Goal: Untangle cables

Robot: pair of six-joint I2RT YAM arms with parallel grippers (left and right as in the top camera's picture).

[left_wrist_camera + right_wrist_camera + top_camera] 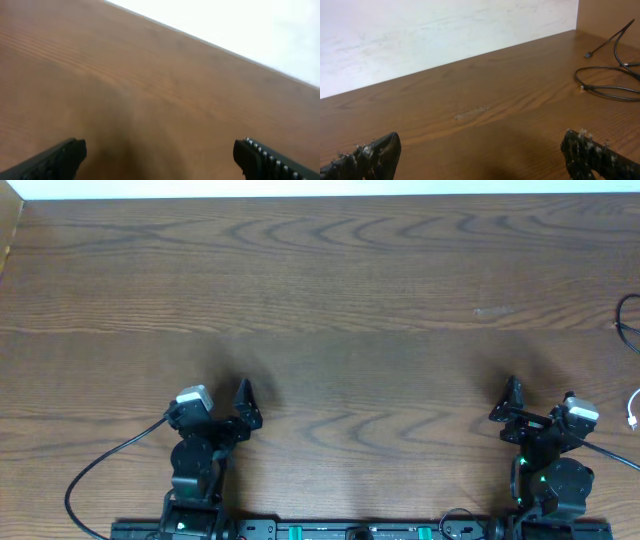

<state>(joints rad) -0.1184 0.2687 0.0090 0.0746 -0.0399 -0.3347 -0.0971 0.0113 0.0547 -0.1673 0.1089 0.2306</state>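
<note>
Left gripper (160,152) and right gripper (480,150): jaws released, spread wide, holding nothing, low over brown wooden table (320,300). Thin black cables (605,88) looped at table's right edge. Thin white cable (633,412) lies nearby.

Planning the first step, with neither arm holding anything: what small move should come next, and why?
Probably keep the right gripper still and shift the left gripper slightly leftward. Both it and the right gripper are open and empty, and the cables lie only on the right one's side.
</note>
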